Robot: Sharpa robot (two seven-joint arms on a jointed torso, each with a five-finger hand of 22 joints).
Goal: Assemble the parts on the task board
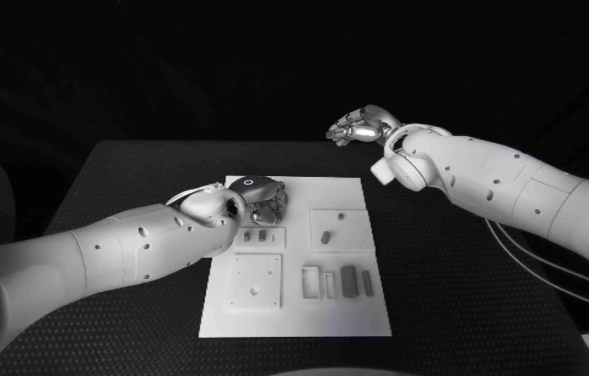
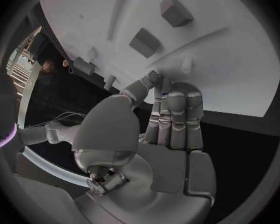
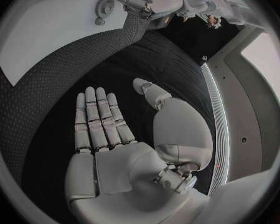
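We see the task board [image 1: 300,308] lying long axis near-to-far on the black table [image 1: 454,308]; left hand [image 1: 255,199] curled, touching its far-left part, grip unclear; right hand [image 3: 115,134] flat, fingers together, empty.

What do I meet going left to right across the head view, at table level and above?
Left white arm → left silver robot hand over the far left part of the white rectangular task board → right silver robot hand → right white arm.

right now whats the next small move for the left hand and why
Probably lift the small part between the fingers. The left hand sits low over the far left corner of the task board, fingers curled at a small peg-like part, while the right hand is raised, flat and holding nothing.
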